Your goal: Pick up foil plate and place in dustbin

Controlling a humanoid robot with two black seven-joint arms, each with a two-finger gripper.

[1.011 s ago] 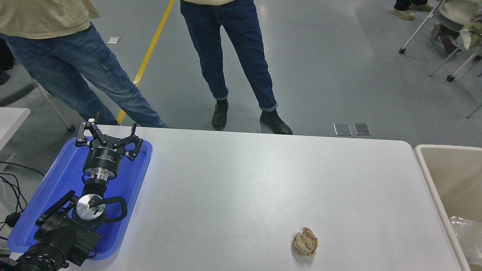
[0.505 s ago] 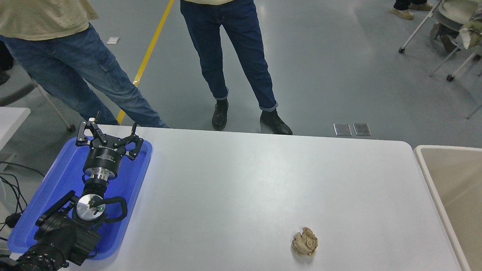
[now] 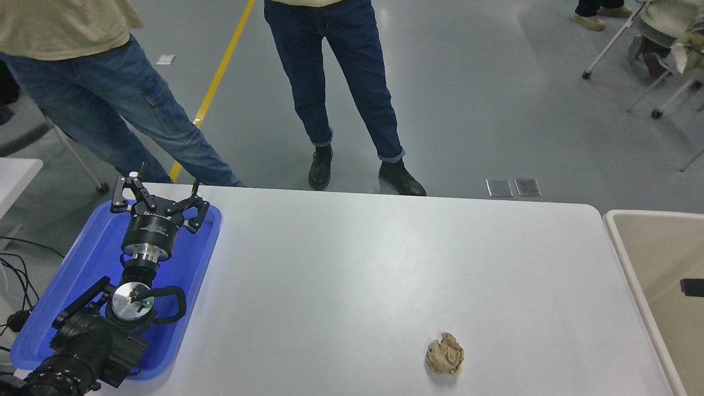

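The foil plate is out of view. The dustbin [image 3: 621,242], beige with a pale cream rim, stands off the table's right end, cut by the picture's edge. A small black part [image 3: 692,287] shows at the right edge over the bin's inside; it is too little to tell whether it belongs to my right arm or how a gripper stands. My left gripper [image 3: 162,190] is parked at the lower left over the blue tray, open, with nothing between its fingers.
A blue plastic tray [image 3: 71,286] lies at the table's left end under the left arm. A brown crumpled paper ball [image 3: 445,353] sits near the front right of the white table [image 3: 352,275]. Two people in jeans [image 3: 335,82] stand at the far side.
A shiny crinkled thing low in the dustbin one second ago is gone from view. A small black part has appeared at the right edge over the bin. The left arm has not moved.
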